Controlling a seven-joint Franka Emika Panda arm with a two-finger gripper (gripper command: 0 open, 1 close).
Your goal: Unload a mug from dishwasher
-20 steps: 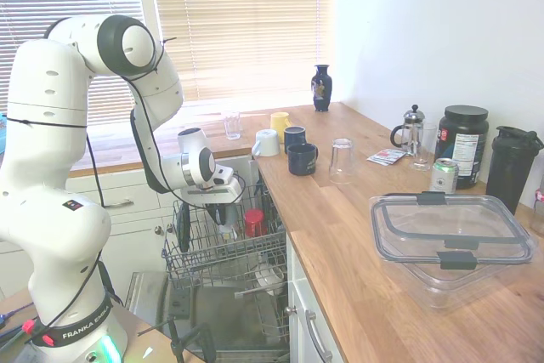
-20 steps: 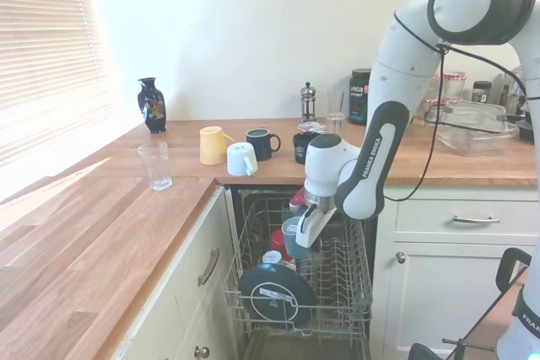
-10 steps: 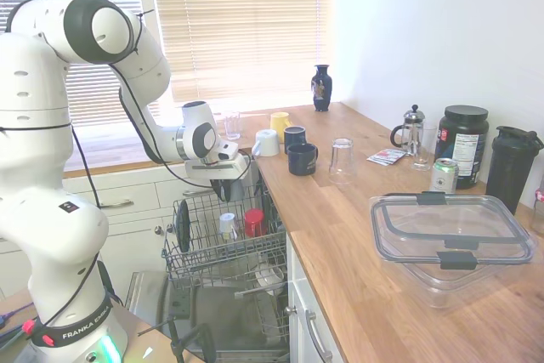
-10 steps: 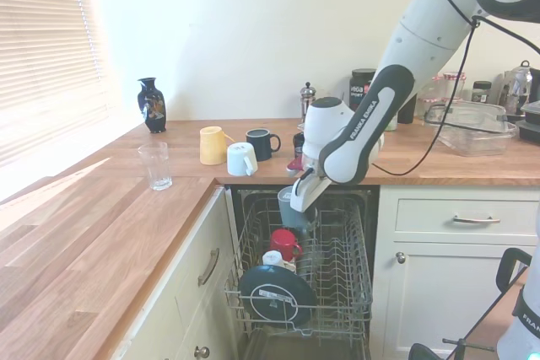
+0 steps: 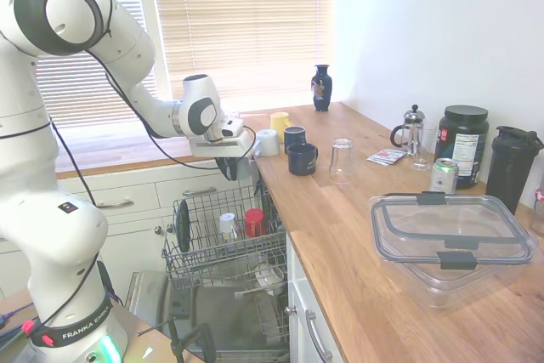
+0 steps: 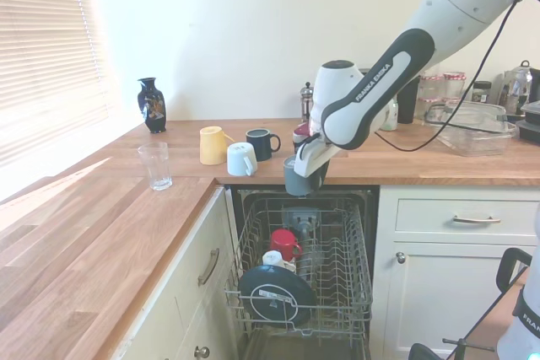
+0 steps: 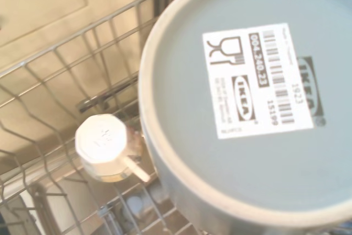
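Observation:
My gripper (image 6: 304,168) is shut on the slate grey-blue mug (image 6: 296,180), which hangs upside down level with the counter's edge, above the dishwasher's pulled-out wire rack (image 6: 344,269). In the wrist view the mug's base (image 7: 181,81) with its pale printed label fills most of the picture, with rack wires (image 7: 49,108) below it. From the other side, the gripper (image 5: 228,159) sits just left of the counter corner, over the rack (image 5: 194,254). The dishwasher door (image 5: 221,329) lies open below.
A red cup (image 6: 285,244), a dark plate (image 6: 272,292) and a white-capped item (image 7: 103,147) stay in the rack. On the counter near the gripper stand a white mug (image 6: 241,158), a yellow mug (image 6: 211,144), two navy mugs (image 5: 301,158), a glass (image 6: 155,165) and a vase (image 6: 152,104).
The gripper has risen with the mug from inside the rack to counter height. The red cup, partly hidden behind the mug before, now shows fully.

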